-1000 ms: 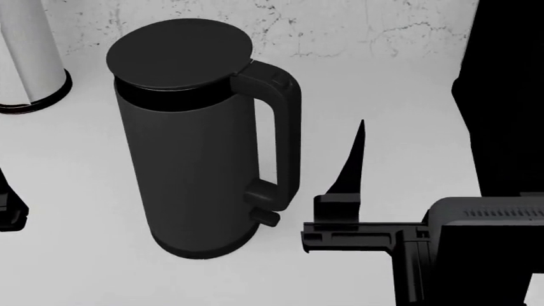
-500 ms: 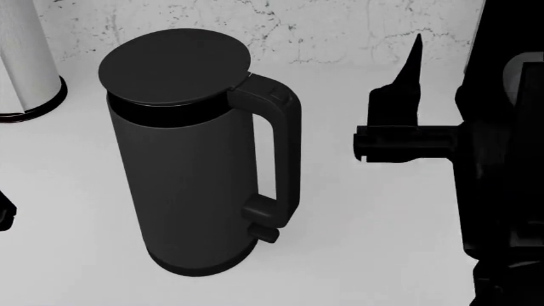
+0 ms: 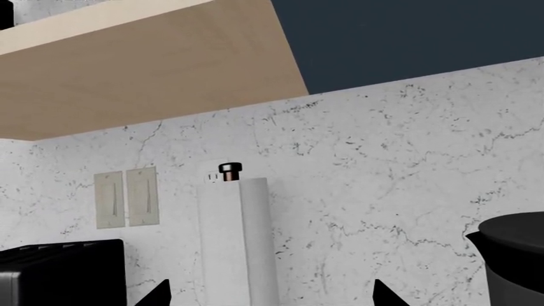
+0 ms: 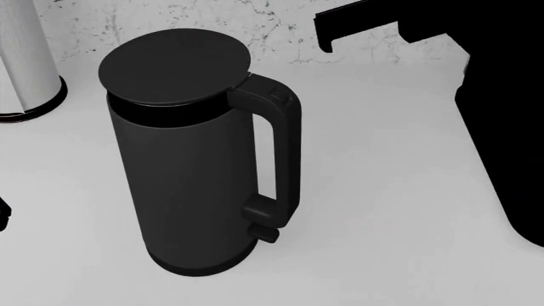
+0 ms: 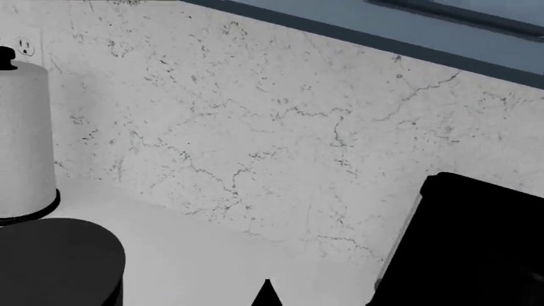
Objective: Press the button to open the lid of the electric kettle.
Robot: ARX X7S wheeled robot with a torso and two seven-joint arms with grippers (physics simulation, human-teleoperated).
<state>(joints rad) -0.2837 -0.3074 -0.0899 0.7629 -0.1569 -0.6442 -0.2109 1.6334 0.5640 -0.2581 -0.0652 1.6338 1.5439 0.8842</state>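
The electric kettle [image 4: 191, 178] stands upright on the white counter, a tall dark grey cylinder with its loop handle [image 4: 286, 150] facing right. The lid [image 4: 174, 62] lies flat and shut. The button [image 4: 278, 94] sits on the handle's upper bend, untouched. My right arm [image 4: 361, 25] hangs high at the back, right of the kettle; its fingertips are out of the head view. My right gripper [image 5: 267, 294] shows a single joined point, shut and empty, over the counter, clear to the right of the lid. My left gripper [image 3: 270, 296] is open and empty, with the kettle [image 3: 514, 264] off to one side.
A white cylinder with a dark base rim [image 4: 25, 57] stands at the back left; it also shows in both wrist views [image 3: 238, 242] [image 5: 21, 140]. A large black boxy appliance [image 4: 510, 127] fills the right side. Another black box [image 3: 60, 274] stands by the wall.
My right arm has risen from beside the kettle's handle to the top of the head view, and its pointed fingers have left that view. The kettle has not moved.
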